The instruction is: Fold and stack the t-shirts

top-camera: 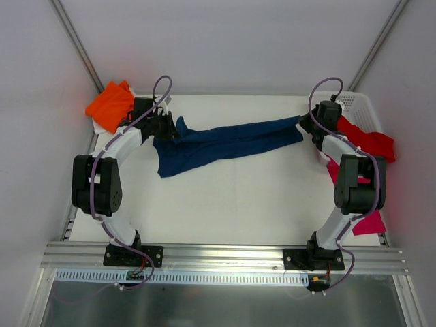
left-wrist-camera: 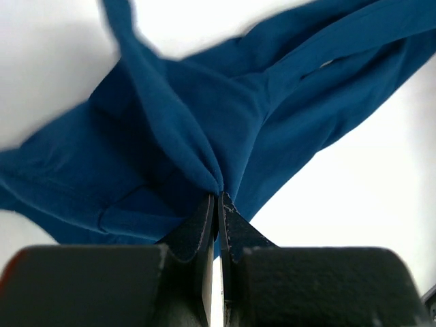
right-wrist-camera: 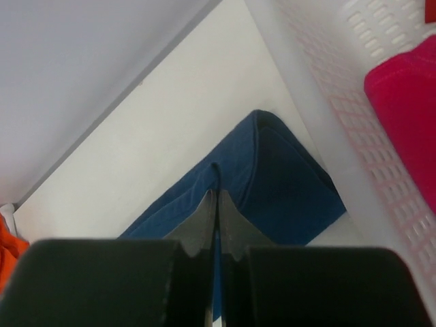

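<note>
We see the navy blue t-shirt [top-camera: 225,143] drawn out into a long, twisted band over the far half of the table [top-camera: 238,204]; one end comes right up beside the left wall of the white mesh basket [top-camera: 359,102], and the other lies well away from the basket, where a loose flap sags towards the near edge. The right gripper [right-wrist-camera: 216,199] sits just beside the basket, its claw pinched tight on a folded edge of the navy cloth. The left gripper [left-wrist-camera: 218,199], at the end of the band farthest from the basket, is likewise clamped on a bunched pleat of the same tee; the fabric fans out from its tips. The red t-shirt [top-camera: 368,142] drapes out over the basket's near rim. The magenta-pink t-shirt [top-camera: 368,221] lies nearer to us than the basket, at the same side of the table, partly hidden behind the right arm. The orange t-shirt [top-camera: 109,105] is heaped at the far corner opposite the basket, spilling past the table's edge.
</note>
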Controlling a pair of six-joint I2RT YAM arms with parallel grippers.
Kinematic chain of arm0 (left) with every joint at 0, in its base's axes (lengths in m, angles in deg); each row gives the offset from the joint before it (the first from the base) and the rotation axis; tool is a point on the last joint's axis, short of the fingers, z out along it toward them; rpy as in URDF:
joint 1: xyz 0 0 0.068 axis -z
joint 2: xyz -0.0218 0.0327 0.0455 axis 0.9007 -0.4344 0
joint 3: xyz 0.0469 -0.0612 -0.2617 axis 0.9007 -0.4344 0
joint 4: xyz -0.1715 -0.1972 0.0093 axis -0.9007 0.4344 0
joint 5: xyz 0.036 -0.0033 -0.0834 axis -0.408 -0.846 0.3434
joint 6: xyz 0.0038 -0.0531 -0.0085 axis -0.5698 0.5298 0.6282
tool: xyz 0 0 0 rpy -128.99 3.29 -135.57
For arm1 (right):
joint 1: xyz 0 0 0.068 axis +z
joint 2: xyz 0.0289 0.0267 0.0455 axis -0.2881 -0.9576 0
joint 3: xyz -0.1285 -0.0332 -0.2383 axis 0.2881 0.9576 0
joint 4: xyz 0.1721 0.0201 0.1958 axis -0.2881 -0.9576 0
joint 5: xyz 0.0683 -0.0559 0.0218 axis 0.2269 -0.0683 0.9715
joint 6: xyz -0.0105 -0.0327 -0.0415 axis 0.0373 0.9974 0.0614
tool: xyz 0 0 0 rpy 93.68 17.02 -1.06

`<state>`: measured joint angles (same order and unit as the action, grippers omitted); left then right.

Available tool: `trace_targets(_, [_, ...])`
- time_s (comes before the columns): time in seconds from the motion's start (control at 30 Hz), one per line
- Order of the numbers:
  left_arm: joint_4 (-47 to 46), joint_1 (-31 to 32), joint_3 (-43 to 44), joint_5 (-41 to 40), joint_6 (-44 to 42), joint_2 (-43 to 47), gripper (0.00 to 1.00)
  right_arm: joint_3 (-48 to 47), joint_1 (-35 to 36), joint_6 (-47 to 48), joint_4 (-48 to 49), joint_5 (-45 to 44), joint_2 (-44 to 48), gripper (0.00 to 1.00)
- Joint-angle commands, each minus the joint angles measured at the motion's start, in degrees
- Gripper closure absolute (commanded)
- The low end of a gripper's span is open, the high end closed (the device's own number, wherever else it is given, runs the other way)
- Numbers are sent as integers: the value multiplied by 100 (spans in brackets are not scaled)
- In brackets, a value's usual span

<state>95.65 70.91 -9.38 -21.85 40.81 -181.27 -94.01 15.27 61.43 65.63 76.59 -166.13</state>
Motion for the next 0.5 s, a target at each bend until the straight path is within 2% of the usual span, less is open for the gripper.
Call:
trace_targets(0.0, [-44,99,-296,-341,-266,392,100,159,-11,-45,264,-125,325,100])
trace_targets(0.13, [-35,134,-656,-691,-292,585,100,466,-11,-27,229,-397,378,100])
trace_targets(0.27, [-53,213,-1157,-1525,-283,858,100,695,-11,-1,89,-643,387,100])
trace_targets(0.47, [-44,345,-1527,-1887,-266,1121,100,836,-19,-71,-297,-1136,378,100])
